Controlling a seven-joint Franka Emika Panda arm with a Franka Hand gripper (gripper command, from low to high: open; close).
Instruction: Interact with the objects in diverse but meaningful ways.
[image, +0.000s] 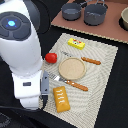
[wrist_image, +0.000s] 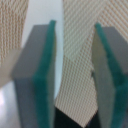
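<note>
Over at the exterior view's left, my gripper (wrist_image: 72, 75) hangs with its jaws parted and nothing between them, only the woven placemat (image: 102, 65) below. I judge nothing is picked yet. Left to right lie the tomato (image: 50, 57), the bread loaf (image: 61, 98) nearer, the yellow packet (image: 76, 43) farther, and a plate (image: 72, 68) mid-mat. Grey pots (image: 85, 12) sit far on a board; a dark table surrounds.

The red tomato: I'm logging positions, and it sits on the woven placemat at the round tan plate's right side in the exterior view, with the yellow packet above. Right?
Not quite. In the exterior view the red tomato lies off the round tan plate's left side, at the woven placemat's edge. The yellow packet is above, as you say.
</note>
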